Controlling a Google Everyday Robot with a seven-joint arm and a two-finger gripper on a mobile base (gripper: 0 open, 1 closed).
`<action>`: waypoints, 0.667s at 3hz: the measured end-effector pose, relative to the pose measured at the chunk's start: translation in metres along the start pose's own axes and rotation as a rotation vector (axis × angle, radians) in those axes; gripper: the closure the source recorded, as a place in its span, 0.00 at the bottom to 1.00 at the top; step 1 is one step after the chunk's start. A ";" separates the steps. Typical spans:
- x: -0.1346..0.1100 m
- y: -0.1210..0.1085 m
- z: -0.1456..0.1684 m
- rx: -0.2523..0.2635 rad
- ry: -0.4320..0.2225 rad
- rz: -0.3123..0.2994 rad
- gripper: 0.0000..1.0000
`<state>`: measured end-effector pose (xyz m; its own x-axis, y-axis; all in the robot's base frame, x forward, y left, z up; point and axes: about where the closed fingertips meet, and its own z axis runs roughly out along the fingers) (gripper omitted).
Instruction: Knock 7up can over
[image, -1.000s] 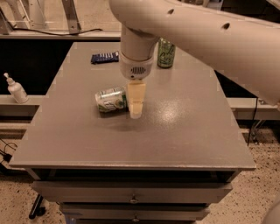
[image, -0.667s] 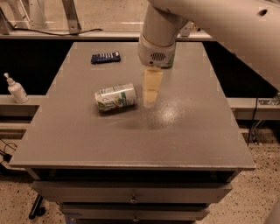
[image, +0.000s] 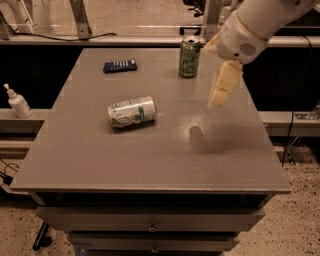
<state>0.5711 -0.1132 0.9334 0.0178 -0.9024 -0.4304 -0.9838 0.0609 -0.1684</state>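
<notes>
A: Where do we have the 7up can (image: 132, 111)?
B: On its side, left of centre on the table (image: 150, 165). The green can (image: 189, 58) is upright at the back.
A: Gripper (image: 218, 97)?
B: Hangs over the table's right side, near the green can, well apart from the 7up can. It's wide open.

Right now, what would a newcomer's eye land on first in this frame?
The white 7up can lies on its side, left of the middle of the grey table. The gripper hangs in the air above the table's right part, apart from the can. A darker green can stands upright near the back edge.
</notes>
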 end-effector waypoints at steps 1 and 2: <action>0.036 0.005 -0.027 0.028 -0.166 0.047 0.00; 0.039 0.014 -0.042 0.038 -0.239 0.085 0.00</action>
